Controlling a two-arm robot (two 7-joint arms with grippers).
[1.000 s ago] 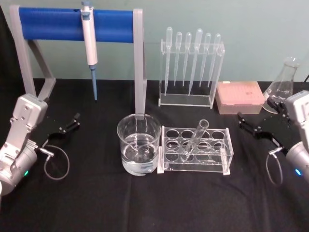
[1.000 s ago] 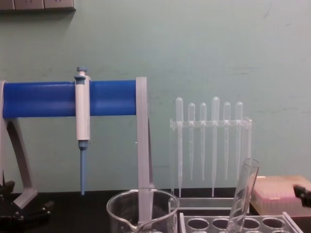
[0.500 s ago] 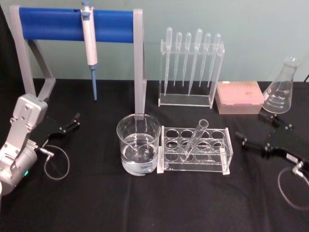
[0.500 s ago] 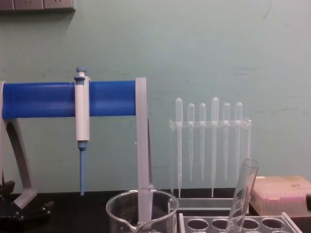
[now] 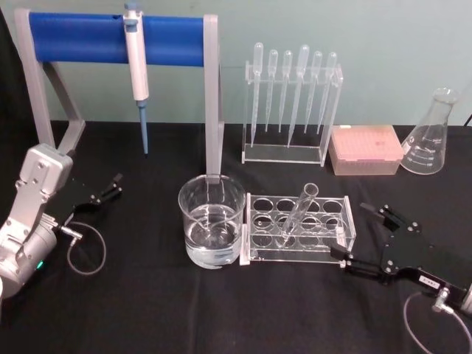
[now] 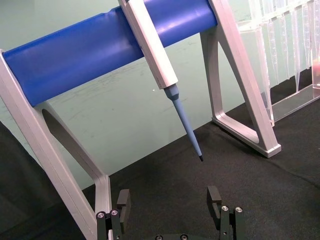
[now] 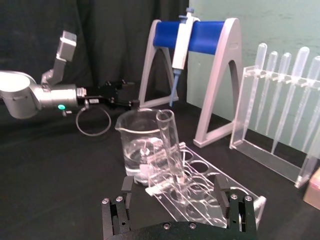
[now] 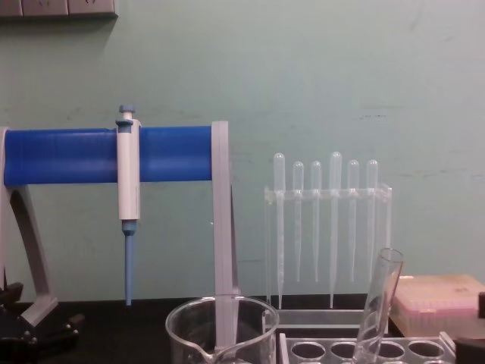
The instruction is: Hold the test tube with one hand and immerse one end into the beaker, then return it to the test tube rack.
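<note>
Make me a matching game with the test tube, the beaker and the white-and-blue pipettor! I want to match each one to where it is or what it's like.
Things:
1. test tube
2. beaker
3. pipettor

Place or state:
A. hangs on the blue stand
B. leans in the clear rack
C. has clear liquid inside

Pairs: 1-B, 2-C, 3-A

A pale green wall (image 8: 341,76), plain and evenly lit, spans the chest view from 9 through 12 to 3 o'clock. A row of white wall plates (image 8: 68,6) sits at about 11 o'clock (cut off by the upper edge). Below the wall, a table (image 5: 147,317) covered in matte black cloth spreads across the head view toward 6 o'clock, and a black drape (image 7: 100,40) hangs beyond the table's left end, around 9 o'clock.
</note>
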